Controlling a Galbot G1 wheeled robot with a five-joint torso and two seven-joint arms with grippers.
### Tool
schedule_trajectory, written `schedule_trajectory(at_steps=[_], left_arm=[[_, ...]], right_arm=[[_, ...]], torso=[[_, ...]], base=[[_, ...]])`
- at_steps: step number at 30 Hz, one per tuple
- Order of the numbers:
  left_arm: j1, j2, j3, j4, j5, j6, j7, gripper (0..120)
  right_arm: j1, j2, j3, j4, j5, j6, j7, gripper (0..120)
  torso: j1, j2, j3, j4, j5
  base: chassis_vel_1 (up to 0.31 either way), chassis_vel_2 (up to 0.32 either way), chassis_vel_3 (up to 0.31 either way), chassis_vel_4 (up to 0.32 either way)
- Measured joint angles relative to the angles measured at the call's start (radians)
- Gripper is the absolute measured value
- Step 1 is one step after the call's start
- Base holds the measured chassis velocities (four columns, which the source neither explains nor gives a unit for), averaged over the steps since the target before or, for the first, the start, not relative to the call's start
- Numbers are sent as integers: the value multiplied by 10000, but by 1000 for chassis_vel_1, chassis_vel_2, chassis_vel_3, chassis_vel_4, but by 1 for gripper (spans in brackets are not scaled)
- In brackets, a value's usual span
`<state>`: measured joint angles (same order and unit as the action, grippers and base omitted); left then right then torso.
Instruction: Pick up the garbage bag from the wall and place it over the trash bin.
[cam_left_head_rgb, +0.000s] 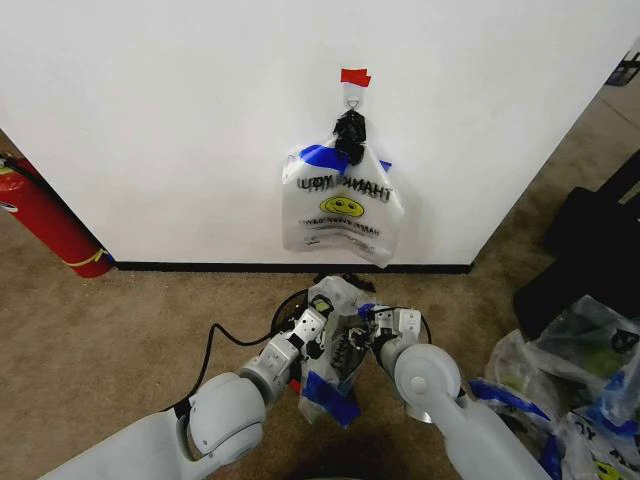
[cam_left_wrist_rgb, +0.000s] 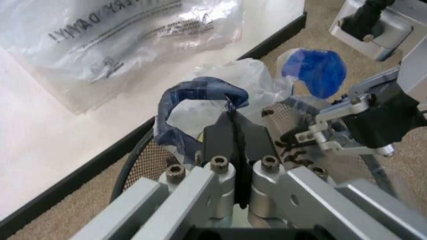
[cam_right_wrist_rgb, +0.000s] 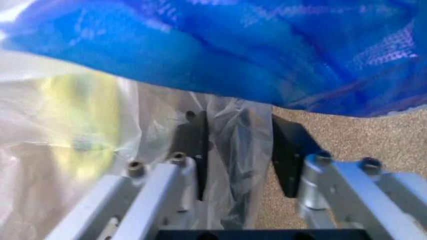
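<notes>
So both grippers are low over the trash bin (cam_left_head_rgb: 290, 305), in front of the wall (cam_left_head_rgb: 150, 120). Left gripper (cam_left_wrist_rgb: 235, 131) is pinched shut on the garbage bag (cam_left_head_rgb: 335, 345), bunched between the arms; right gripper (cam_right_wrist_rgb: 240, 150) is spread apart with film between its fingers. Carpet (cam_left_head_rgb: 110, 340) is open leftward; spare bags (cam_left_head_rgb: 570, 370) crowd the right, and a clipped bunch (cam_left_head_rgb: 342, 205) hangs above.

**Count of things in view**

One garbage bag (cam_left_head_rgb: 335, 350) between two grippers; one clipped bunch of bags (cam_left_head_rgb: 342, 205) on one hook (cam_left_head_rgb: 352, 96); one trash bin (cam_left_head_rgb: 288, 308); one fire extinguisher (cam_left_head_rgb: 45, 220); perhaps three loose bags (cam_left_head_rgb: 575, 375) lying right.
</notes>
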<state>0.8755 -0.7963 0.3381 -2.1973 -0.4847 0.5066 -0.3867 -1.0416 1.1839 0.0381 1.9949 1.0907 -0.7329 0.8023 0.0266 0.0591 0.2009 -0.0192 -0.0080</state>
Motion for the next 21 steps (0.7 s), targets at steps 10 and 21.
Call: schedule_trajectory(at_steps=[10, 21], left_arm=[[18, 4, -35, 0, 7, -18, -4, 0], [-4, 91, -107, 13, 30, -145, 39, 0]], right_arm=[[-62, 80, 27, 0, -63, 23, 18, 0], [-224, 330, 160, -6, -276, 216, -53, 0]], torso=[[0, 0, 0, 0, 0], [0, 0, -1, 0, 0]], base=[[0, 0, 0, 0], [0, 0, 0, 0]])
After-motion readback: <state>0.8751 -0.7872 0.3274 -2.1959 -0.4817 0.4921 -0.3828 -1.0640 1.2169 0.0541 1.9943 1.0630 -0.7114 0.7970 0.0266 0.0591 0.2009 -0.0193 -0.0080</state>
